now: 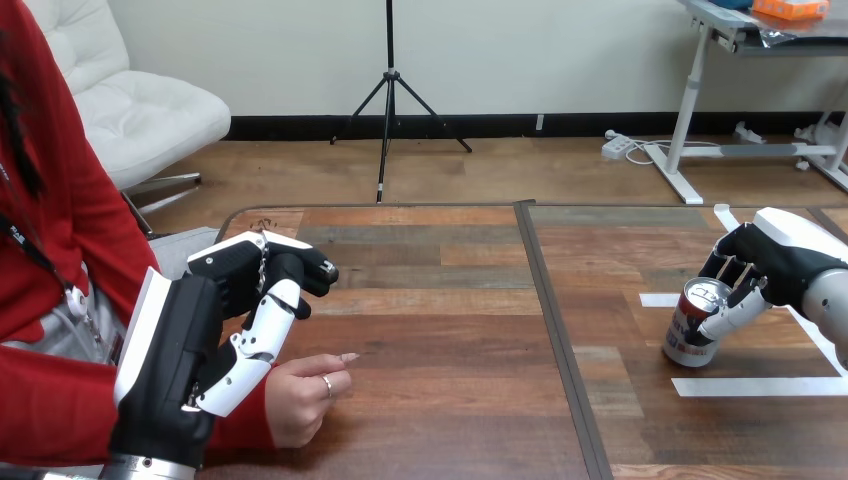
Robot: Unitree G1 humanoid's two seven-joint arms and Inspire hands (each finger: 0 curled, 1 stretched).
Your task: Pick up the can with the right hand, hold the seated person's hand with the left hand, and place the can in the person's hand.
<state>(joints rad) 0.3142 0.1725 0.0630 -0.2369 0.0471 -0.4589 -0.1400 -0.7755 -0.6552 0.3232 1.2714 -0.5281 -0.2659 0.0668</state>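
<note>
can (pixel 692 332): right part of the table (pixel 450 300), upright, base at the surface.
right hand (pixel 772 262): fingers and thumb curled round the can's upper part.
left hand (pixel 200 330): fingers loosely bent, gripping nothing, just above the person's hand (pixel 300 397).
person's hand: on the table's left part, well apart from the can.

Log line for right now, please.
right hand: fingers round upright red-and-silver metal can | left hand: fingers curled, over person's hand, no grip

Right: can (pixel 695 325) on table (pixel 450 300); left: person's hand (pixel 300 395) on table
</note>
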